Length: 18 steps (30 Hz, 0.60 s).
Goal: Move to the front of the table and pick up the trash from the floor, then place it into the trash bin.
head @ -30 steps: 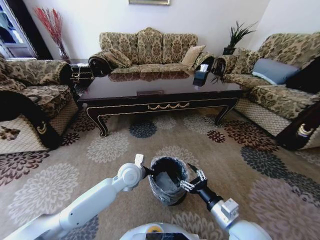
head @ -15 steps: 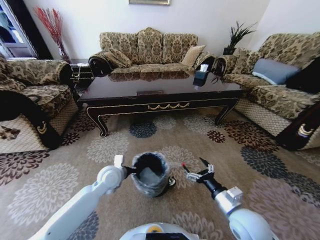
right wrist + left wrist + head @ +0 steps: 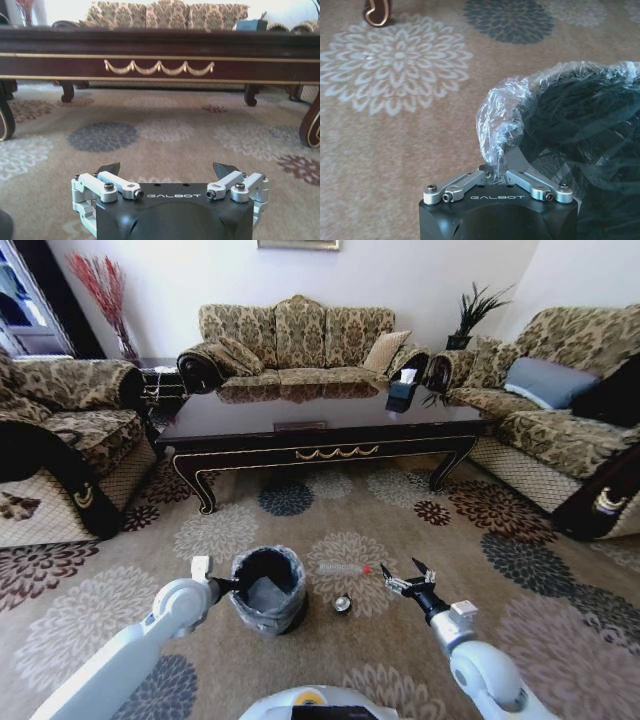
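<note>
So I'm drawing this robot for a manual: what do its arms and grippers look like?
Both arms are smooth white tubes with rounded joints. Each ends in a black wrist block marked GALBOT in pale letters. The left gripper and right gripper have silver metal linkages with dark screws; the right one's fingertips are black. No loose cables show.

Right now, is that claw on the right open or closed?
Open. The right gripper has its two black fingertips spread wide apart with nothing between them, well above the carpet.

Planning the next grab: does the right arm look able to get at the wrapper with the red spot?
Probably yes: the right tool is open, the wrapper lies on bare carpet beside it.
</note>
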Available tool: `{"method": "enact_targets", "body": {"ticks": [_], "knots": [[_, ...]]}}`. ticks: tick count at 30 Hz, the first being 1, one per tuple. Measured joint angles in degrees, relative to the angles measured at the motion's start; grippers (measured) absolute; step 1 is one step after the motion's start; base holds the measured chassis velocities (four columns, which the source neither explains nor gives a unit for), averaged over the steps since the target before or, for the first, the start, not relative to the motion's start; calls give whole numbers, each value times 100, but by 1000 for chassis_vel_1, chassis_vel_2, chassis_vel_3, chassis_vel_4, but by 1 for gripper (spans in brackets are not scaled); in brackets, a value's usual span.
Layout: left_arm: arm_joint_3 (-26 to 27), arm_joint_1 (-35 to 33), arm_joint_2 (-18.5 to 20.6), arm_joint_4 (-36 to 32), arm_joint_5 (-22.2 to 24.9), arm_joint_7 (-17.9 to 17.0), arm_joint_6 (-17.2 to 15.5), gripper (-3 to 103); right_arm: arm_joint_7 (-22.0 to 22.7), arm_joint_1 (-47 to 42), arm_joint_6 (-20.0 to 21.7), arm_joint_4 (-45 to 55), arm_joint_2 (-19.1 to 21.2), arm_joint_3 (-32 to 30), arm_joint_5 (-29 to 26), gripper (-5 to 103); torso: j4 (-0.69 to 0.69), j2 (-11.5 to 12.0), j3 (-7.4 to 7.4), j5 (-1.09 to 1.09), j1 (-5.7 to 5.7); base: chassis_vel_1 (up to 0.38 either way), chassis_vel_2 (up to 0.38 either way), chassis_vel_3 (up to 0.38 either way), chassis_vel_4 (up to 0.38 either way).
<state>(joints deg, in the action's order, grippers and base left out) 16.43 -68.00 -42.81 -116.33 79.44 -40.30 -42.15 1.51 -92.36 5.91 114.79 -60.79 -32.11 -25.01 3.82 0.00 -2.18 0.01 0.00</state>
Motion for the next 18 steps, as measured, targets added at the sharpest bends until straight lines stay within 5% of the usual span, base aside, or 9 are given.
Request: {"method": "enact_targets", "body": {"ticks": [18], "knots": [[174,602,317,1036,427,452,2,0,-59,807,-443,-1827,-1078,662,850,100,1,0,0,0,0,0,0,0,0]]}}
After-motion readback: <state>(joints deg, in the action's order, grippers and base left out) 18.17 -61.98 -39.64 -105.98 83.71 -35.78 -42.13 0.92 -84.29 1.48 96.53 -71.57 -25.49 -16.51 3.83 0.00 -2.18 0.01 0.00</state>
